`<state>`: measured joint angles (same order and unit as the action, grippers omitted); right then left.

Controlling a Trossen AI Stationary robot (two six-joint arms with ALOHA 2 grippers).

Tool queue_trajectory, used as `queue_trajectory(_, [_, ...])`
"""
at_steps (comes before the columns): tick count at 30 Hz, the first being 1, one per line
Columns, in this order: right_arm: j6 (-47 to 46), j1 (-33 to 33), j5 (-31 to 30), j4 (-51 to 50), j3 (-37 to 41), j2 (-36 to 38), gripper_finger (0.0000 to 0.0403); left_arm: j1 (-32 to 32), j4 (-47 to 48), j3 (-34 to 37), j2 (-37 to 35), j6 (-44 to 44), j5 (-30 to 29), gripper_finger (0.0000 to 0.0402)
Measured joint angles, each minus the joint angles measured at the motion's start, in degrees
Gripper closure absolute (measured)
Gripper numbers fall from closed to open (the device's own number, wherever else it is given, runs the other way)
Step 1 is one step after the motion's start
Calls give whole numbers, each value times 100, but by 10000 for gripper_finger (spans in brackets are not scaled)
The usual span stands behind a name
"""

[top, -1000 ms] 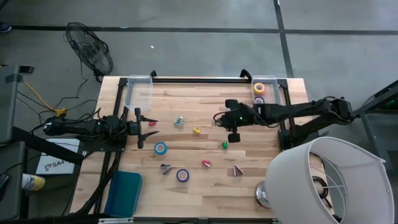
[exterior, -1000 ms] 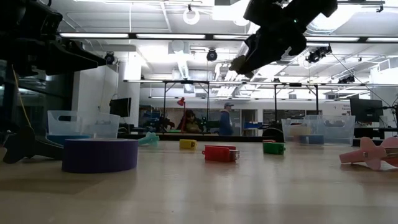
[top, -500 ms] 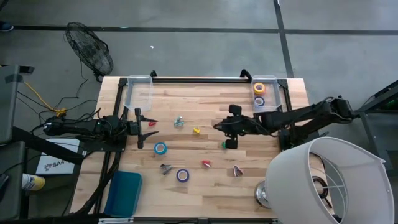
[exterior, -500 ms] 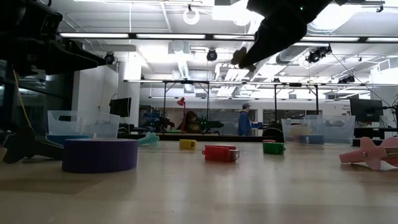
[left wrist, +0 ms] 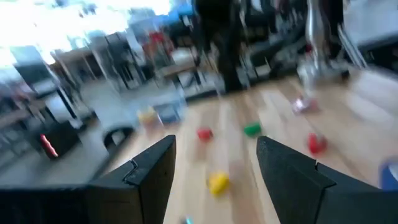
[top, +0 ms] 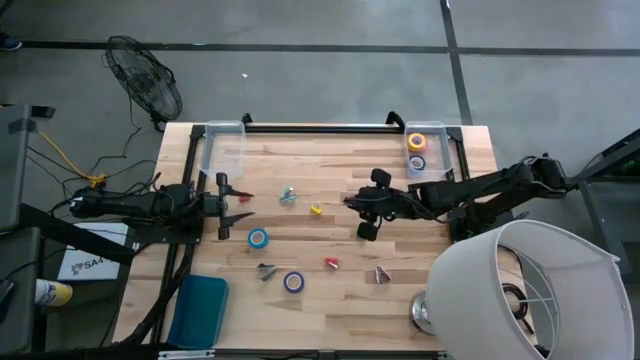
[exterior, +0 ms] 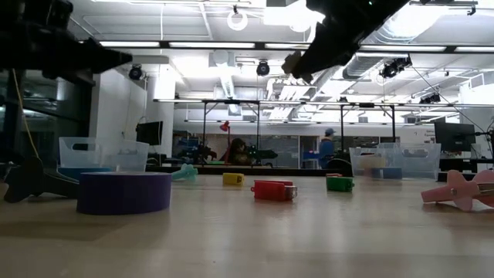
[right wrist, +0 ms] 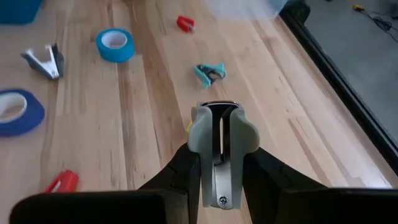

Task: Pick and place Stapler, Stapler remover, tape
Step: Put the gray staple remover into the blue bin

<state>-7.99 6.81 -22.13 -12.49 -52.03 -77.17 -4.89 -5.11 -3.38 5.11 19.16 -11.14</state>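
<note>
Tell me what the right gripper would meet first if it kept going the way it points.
The right gripper, nearly shut and empty, points across the table toward the left arm. Straight ahead lies the teal staple remover, probably first in line; the yellow stapler sits close beneath, so depth is uncertain.

On the pale wooden table (top: 320,300), a light-blue tape roll (top: 258,238) lies beside a purple tape roll (top: 293,282). Near them are a red stapler (top: 331,263), a yellow stapler (top: 316,209), a teal staple remover (top: 288,195) and a pink staple remover (top: 381,273). A yellow tape roll (top: 417,142) sits in the clear bin (top: 445,134).
</note>
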Motion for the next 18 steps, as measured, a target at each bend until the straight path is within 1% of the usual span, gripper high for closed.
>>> queue_trajectory(2, [2, -6, -24, 160, 0, 0, 324, 0, -256, -12, 224, 53, -155, 181])
queue_trajectory(4, [55, -9, -128, 326, 0, 0, 324, 2, -196, -102, 509, 134, -190, 181])
queue_trajectory(8, [140, -55, -192, 563, -2, 0, 324, 0, -237, -560, 1395, 343, -267, 181])
queue_trajectory(10, [156, -107, -196, 603, -2, 0, 324, 0, -243, -934, 1911, 560, -398, 181])
queue_trajectory(14, [424, -239, -194, 663, -2, 0, 324, 1, -206, -1809, 3036, 1267, -591, 181])
queue_trajectory(18, [745, -349, -175, 680, -2, 0, 324, 2, -64, -2700, 4195, 1588, -654, 181])
